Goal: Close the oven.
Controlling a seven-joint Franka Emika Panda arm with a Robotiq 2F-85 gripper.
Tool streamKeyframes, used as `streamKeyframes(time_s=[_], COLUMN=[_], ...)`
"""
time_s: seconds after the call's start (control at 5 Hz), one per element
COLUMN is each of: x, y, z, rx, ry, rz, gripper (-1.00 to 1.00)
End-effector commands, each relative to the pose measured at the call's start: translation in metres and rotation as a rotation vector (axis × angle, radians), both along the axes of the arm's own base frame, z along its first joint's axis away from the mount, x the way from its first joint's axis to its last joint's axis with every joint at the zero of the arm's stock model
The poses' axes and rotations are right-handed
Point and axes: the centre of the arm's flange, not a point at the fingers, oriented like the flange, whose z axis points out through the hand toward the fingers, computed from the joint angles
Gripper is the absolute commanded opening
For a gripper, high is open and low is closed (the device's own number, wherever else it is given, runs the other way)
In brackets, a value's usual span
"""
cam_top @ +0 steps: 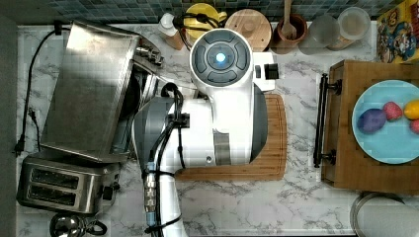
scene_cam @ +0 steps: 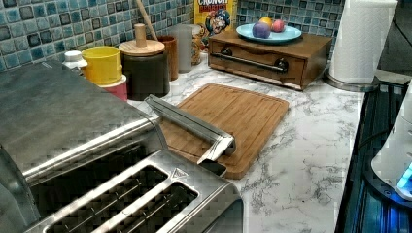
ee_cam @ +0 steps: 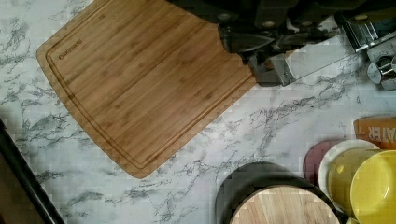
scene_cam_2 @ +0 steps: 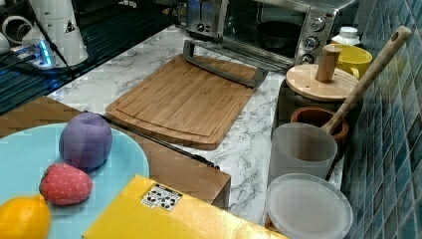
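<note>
Oven (cam_top: 89, 89): boxy brushed steel, flat top, at the top view's left; the glass door (scene_cam_2: 239, 50) hung open, lowered toward the cutting board.
Door handle (scene_cam: 189, 124): straight metal bar, over the board's near edge.
Cutting board (ee_cam: 140, 79): rectangular bamboo, grooved rim, flat on the surface.
Surface (ee_cam: 280, 116): white marble with grey veins.
Fingers (ee_cam: 261, 39): dark, blurred, well above the handle; spacing cannot be told.
Toaster (cam_top: 64, 185): two-slot steel, touching the oven.

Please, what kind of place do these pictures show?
Most likely a kitchen counter, perhaps a mock-up for robot tests. A marble-look countertop backed by a blue tile wall carries an oven with its door down, a two-slot toaster and a bamboo cutting board.
</note>
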Motion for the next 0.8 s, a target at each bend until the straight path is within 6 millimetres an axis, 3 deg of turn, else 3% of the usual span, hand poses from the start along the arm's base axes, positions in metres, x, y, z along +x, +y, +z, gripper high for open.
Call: streamKeyframes(time_s=[0.2, 0.4, 0.6, 0.8], x=[0.001, -0.028, -0.052, -0.062], y=[0.002, -0.003, -0.022, -0.041], z=[0.003, -0.027, -0.071, -0.097], rx=[0.000, 0.058, 0.200, 0.251], ry=[-0.009, -0.021, -0.005, 0.011], rz=[0.004, 0.082, 0.086, 0.076], gripper=[-1.00, -1.00, -1.00, -1.00])
